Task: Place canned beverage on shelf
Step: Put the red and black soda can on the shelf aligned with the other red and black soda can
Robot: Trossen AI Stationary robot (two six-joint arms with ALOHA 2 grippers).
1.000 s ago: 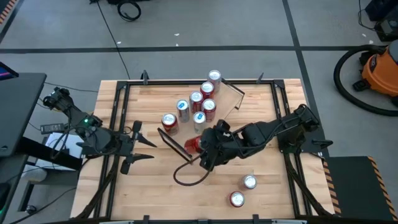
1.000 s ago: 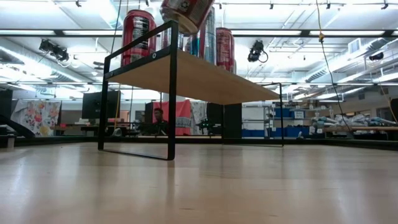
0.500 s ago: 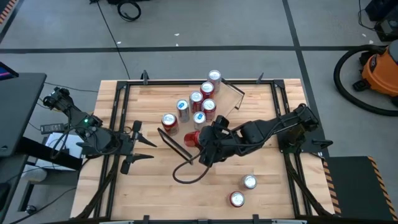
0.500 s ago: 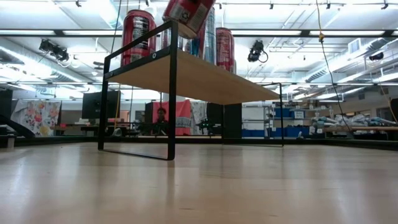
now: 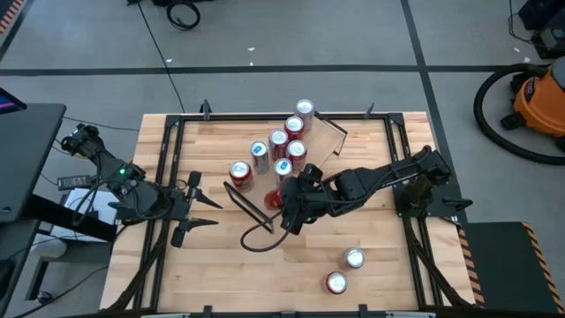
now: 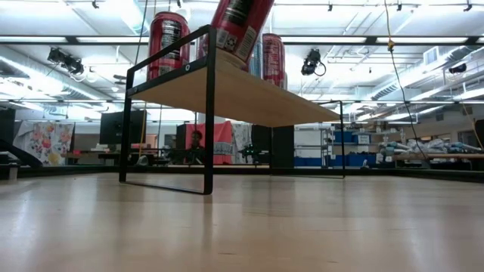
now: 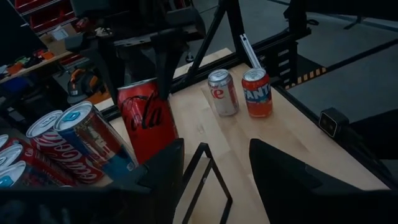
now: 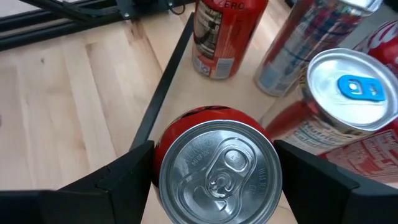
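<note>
The shelf, a light plank on black end frames, runs slantwise across the table's middle with several cans standing on it. My right gripper is shut on a red Coca-Cola can. It holds the can over the shelf's near end, beside the black frame. From table height the can shows tilted, its lower end down at the plank's edge. Whether it touches the plank, I cannot tell. At the table's left my left gripper waits open with nothing between its fingers. My right gripper pinches the red can's side wall just under its silver top, one finger on either side. The fingers slant down from the table's right. The can hangs tilted, top toward the wrist, bottom over the shelf's near end.
Red and silver cans crowd the shelf's middle and far end, close behind the held can. Two more cans stand on the table near its front right. My right gripper's black cable loops in the air near the shelf end.
My right gripper has carried the red can a little toward the table's far left and down, over the shelf's near end. The can now hangs lower and more upright, with more of its side showing from table height.
</note>
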